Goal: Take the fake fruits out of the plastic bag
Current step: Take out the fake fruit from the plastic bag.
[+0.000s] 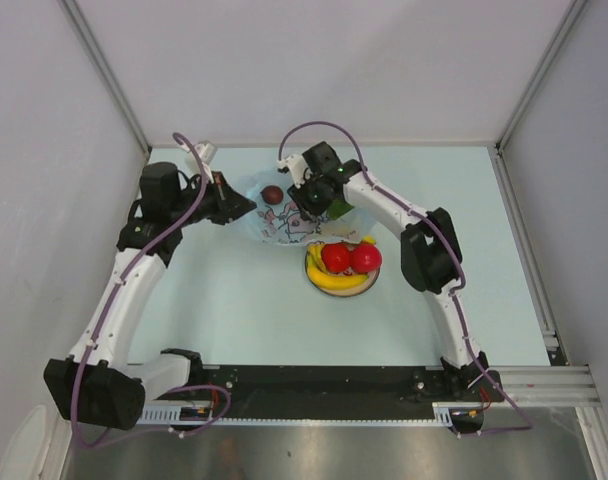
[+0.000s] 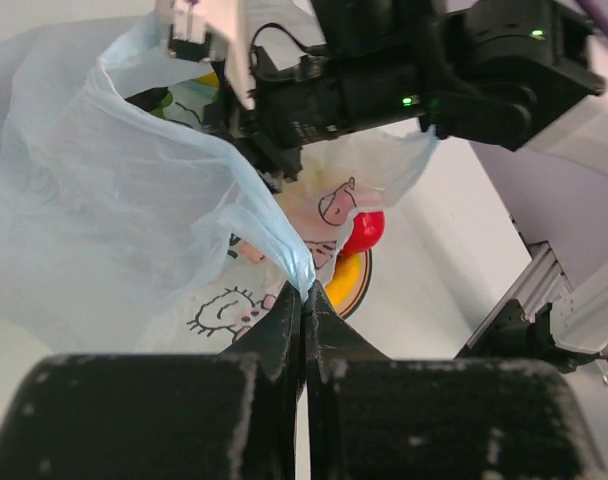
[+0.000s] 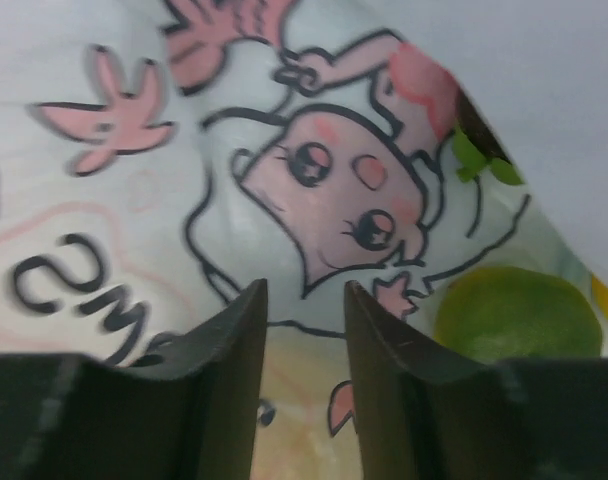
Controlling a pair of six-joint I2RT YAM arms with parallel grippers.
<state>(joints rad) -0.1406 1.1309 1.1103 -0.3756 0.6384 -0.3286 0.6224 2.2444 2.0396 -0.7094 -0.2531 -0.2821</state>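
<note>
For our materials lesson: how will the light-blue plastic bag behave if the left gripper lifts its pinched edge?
Probably floppy: the plastic bag drapes in creases from where the left gripper pinches it. Likely light, being thin translucent film. It may slip free, since only a narrow fold sits between the shut jaws.

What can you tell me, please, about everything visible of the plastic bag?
The plastic bag is thin, crinkly, translucent light-blue film printed with pink-and-dark cartoons. It lies on the far side of the table. The left tool pinches its edge; the right tool stands open over its printed side. A dark fruit shows inside.
</note>
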